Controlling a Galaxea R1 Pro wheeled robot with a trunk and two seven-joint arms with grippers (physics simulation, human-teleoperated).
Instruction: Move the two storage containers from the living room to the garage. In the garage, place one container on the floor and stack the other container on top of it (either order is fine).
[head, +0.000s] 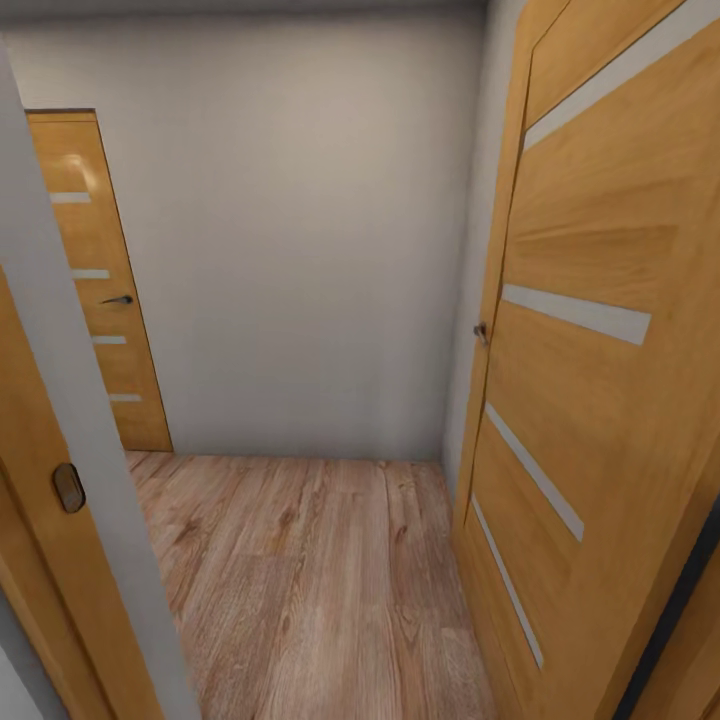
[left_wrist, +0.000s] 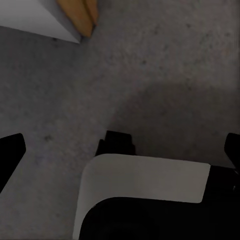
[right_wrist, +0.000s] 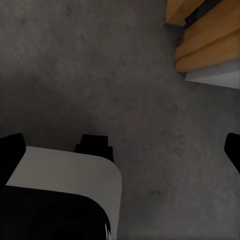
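The two storage containers are out of view. My left gripper (left_wrist: 121, 147) is open: its dark fingertips (left_wrist: 11, 150) stand far apart with nothing between them, over the dark grey concrete floor (left_wrist: 165, 60). My right gripper (right_wrist: 121, 147) is open too and holds nothing, its fingertips (right_wrist: 10, 150) wide apart above the same concrete floor (right_wrist: 90, 65). The head view looks through a doorway into a hallway with a light wood plank floor (head: 300, 580).
An open wooden door with frosted strips (head: 590, 380) stands close on the right, and a door frame edge (head: 60, 480) close on the left. A pale grey wall (head: 300, 250) closes the hallway ahead, beside another wooden door (head: 95, 280). My white and black body (left_wrist: 145, 180) shows below each gripper.
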